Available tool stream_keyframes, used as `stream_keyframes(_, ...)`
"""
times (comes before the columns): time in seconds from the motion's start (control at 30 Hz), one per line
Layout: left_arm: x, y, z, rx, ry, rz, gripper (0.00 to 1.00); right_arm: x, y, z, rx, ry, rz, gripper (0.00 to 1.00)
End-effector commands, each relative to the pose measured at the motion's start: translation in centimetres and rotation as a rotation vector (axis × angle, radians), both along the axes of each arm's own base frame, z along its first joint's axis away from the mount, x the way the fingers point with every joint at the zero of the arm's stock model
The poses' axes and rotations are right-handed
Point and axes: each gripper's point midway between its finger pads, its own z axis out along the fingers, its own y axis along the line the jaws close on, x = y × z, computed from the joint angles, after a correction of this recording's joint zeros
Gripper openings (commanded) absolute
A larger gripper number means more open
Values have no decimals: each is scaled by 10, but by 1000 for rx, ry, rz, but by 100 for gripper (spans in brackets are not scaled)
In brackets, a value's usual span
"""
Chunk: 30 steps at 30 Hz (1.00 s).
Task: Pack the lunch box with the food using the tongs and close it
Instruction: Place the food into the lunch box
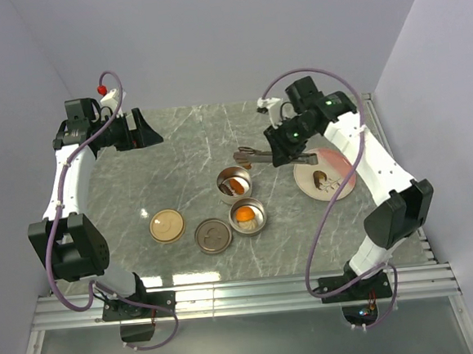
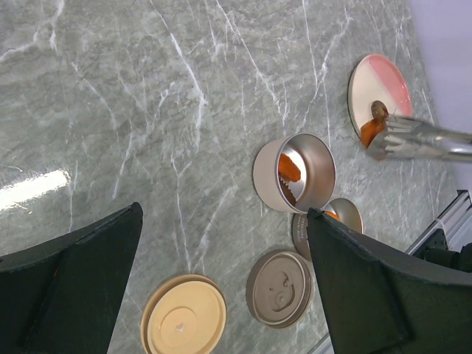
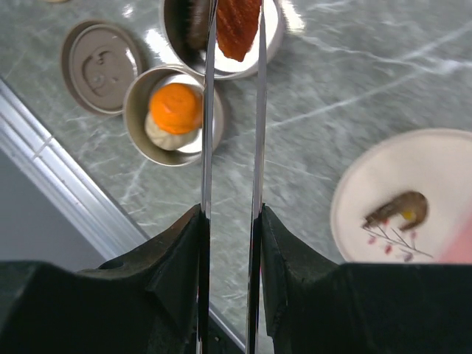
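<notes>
My right gripper [image 1: 279, 146] is shut on the thin silver tongs [image 1: 251, 154], its fingers pressing both arms [image 3: 209, 147]. The tong tips pinch a reddish-brown piece of food [image 3: 237, 26] above the open round tin [image 3: 271, 37] of the lunch box, which holds more reddish-brown food [image 2: 290, 168]. A second tin [image 1: 247, 215] holds an orange chunk [image 3: 177, 107] on a pale round piece [image 3: 164, 135]. One brown piece [image 3: 398, 210] lies on the pink plate [image 3: 435, 169]. My left gripper [image 2: 225, 214] hangs open and empty at the far left [image 1: 141, 129].
A tan lid [image 1: 167, 226] and a brown lid [image 1: 212, 235] lie flat on the marble table left of the tins. The pink plate [image 1: 341, 187] sits under my right arm. The table's metal rail [image 3: 66, 199] runs along the near edge.
</notes>
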Motion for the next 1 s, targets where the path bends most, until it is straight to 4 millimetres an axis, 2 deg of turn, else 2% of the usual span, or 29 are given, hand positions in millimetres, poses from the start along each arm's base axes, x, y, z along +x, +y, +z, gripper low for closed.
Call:
stream_keyframes(0.0,-3,-6,11,-18,-36,-23,99,5,24,7,41,-36,24,40)
stream_keyframes(0.2,-2,-6,10,-20,-34,-25,99,-2,48,-19,3,3,45,40)
stream_keyframes(0.4,0,-5,11,-13,-38,-26,99,1,50,-35,-37,27,23,41)
stream_keyframes(0.53,0,-5,7,-13,-30,-26,99,-1,47,-43,-65,42,12,47)
stream_keyframes(0.67,0,-5,9,-11,-34,-25,99,-4,46,-38,-53,42,9,56)
stream_keyframes(0.83,0,-5,12,-11,-36,-28,99,-9,47,-27,-20,30,10,58)
stream_keyframes(0.93,-1,-5,15,-6,-39,-30,99,-8,35,-17,-7,7,-19,57)
stream_keyframes(0.97,-1,-5,17,-5,-43,-29,99,-7,25,-12,-2,0,-46,57)
